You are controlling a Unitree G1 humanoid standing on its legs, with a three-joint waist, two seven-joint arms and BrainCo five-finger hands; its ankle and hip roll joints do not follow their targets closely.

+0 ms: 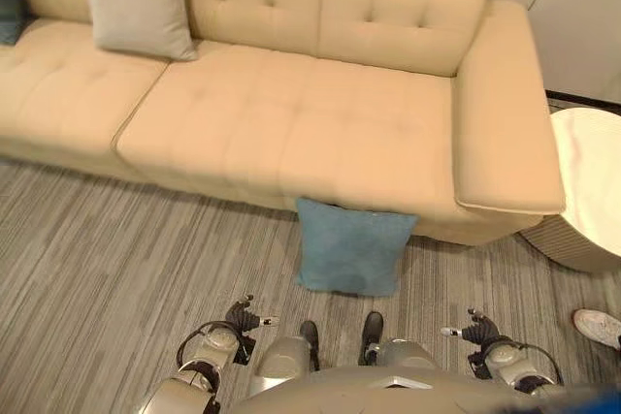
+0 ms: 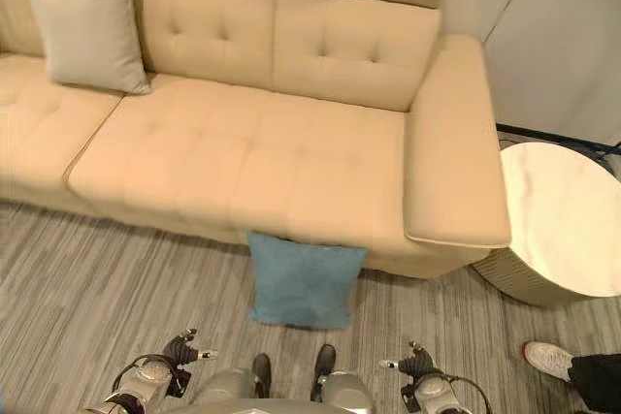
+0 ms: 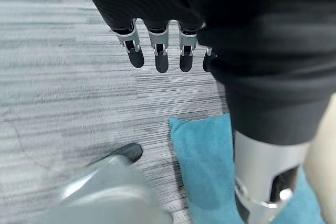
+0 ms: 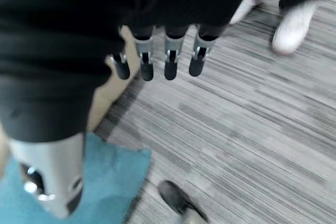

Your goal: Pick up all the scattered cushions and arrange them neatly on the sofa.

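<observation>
Blue cushion [image 1: 349,247] is leaned against sofa [image 1: 320,133] front, its top edge visible; left hand [image 3: 157,51] and right hand [image 4: 168,59] are held straight-fingered, empty, above grey striped floor [image 1: 107,249].

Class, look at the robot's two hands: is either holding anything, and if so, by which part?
Nothing is held. The left hand and right hand hang open over the floor, fingers straight. The blue cushion leans untouched against the sofa.

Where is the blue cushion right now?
The blue cushion stands on the striped floor, leaning against the front of the beige sofa, just ahead of the robot and between its hands.
</observation>
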